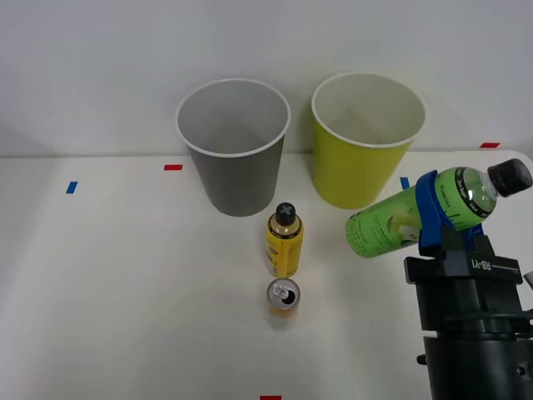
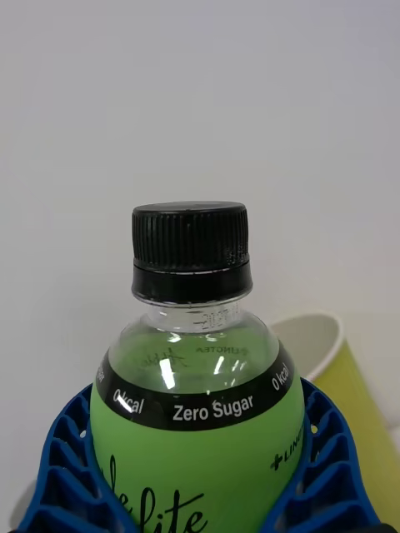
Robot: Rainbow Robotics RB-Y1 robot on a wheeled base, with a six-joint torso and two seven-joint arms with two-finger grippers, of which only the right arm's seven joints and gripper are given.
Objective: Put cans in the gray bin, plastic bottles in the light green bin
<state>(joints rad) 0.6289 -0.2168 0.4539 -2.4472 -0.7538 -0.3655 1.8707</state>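
We see the right gripper (image 1: 450, 210) with its jaws clenched around the green bottle (image 1: 416, 210), the ribbed blue fingers (image 2: 58, 466) wrapping its smooth plastic shoulder just below the ridged black screw cap (image 2: 191, 236). The bottle is held tilted off the white bench (image 1: 125, 292), cap up and to the right, base pointing down toward the light green bin (image 1: 366, 137). That bin and the gray bin (image 1: 234, 143) stand side by side at the back, both round, tapered and white-rimmed. In front of the gray bin a yellow bottle (image 1: 285, 241) with a black cap stands upright, and just before it stands the small can (image 1: 283, 297), silver top showing. The dark arm rises from the lower right.
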